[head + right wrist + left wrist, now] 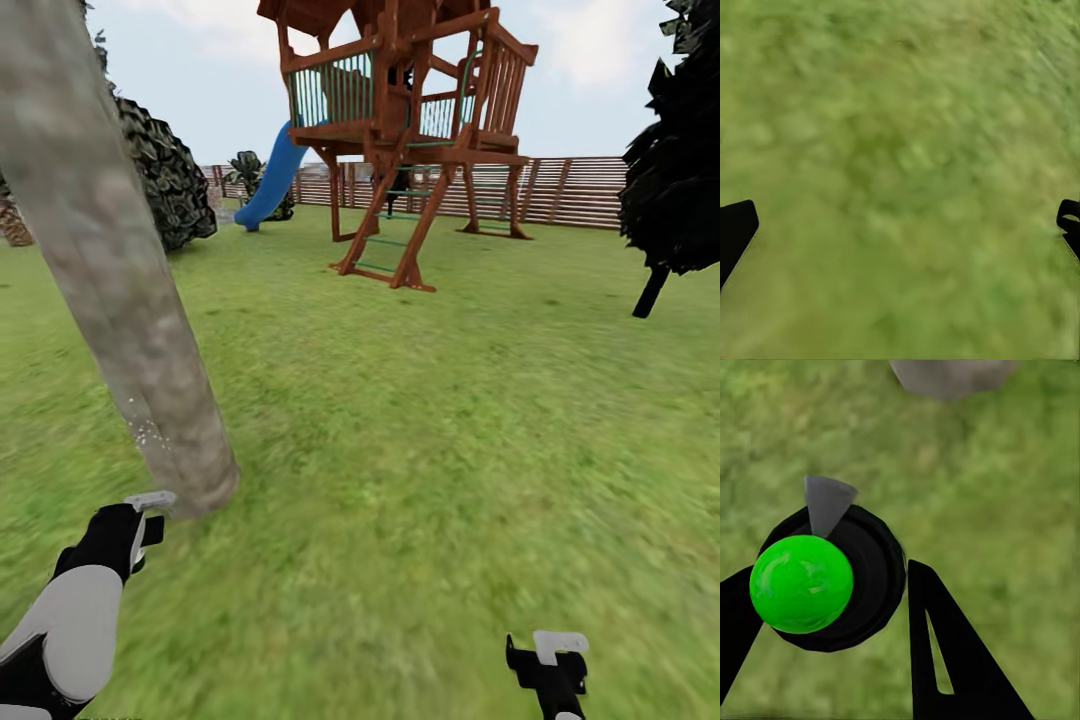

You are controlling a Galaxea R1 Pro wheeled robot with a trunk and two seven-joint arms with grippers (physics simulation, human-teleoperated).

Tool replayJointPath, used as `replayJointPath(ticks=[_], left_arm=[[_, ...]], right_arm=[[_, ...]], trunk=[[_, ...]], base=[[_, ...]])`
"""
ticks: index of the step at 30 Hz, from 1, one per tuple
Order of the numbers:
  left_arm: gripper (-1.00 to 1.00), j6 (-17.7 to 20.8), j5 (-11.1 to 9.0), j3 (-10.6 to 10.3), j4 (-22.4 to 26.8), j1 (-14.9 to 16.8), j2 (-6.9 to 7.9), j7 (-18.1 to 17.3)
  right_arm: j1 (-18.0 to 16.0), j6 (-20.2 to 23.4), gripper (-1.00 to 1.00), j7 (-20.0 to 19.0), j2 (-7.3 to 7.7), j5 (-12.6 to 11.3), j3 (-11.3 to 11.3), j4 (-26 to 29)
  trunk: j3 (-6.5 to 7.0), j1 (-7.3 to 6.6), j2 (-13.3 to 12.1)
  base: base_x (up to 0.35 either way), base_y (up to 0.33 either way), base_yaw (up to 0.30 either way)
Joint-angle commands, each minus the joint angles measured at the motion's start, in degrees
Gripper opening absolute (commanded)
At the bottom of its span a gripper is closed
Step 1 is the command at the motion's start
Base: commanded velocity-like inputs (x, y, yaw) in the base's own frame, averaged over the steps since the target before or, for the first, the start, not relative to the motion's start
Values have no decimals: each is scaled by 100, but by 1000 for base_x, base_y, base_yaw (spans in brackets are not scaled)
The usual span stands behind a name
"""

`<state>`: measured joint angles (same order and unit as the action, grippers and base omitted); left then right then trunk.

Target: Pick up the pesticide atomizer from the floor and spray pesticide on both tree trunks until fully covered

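A thick pale grey-brown tree trunk (110,280) rises from the grass at the left of the head view, with a few white specks (146,432) low on its bark. My left gripper (140,522) is right beside the trunk's foot, shut on the pesticide atomizer (862,577), a black round body with a green ball top (801,583) and a grey nozzle (827,502). The nozzle (150,499) points toward the trunk's base (949,375). My right gripper (548,660) hangs open over bare grass, with its fingertips (735,225) wide apart.
A brown wooden play tower (410,120) with a blue slide (270,180) stands ahead on the lawn (430,420). Behind it runs a slatted fence (580,190). A black-leaved tree (675,170) stands at the right, and a dark bush (165,180) behind the trunk.
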<state>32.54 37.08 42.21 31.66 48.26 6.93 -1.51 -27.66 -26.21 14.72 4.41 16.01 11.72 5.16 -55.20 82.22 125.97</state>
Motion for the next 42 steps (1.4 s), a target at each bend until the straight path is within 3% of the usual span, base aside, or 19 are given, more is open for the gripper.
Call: replayJointPath(ticks=[1,4,7,19,34,42], left_arm=[[-100,16,31,24,7,8,1,-16],[-100,16,36,46,7,8,43,-7],[-100,22,36,47,5,8,176,-7],[-100,16,18,50,-2,7,107,-14],[-100,16,18,50,5,5,108,-16],[-100,14,10,48,-64,8,92,-35]], right_arm=[[-3,-16,100,17,-1,60,41,-6],[-3,-16,100,18,-2,60,41,-6],[-3,-16,100,16,-2,60,41,-6],[-3,-16,100,14,-2,60,41,-6],[-3,-16,100,19,-2,60,41,-6],[-3,-16,100,21,-2,60,41,-6]], trunk=[[-5,1,2],[-5,1,2],[-5,1,2],[-5,1,2],[-5,1,2],[-5,1,2]], base=[[174,-248,276],[174,-248,276],[174,-248,276],[58,-261,266],[163,-245,18],[89,-267,244]])
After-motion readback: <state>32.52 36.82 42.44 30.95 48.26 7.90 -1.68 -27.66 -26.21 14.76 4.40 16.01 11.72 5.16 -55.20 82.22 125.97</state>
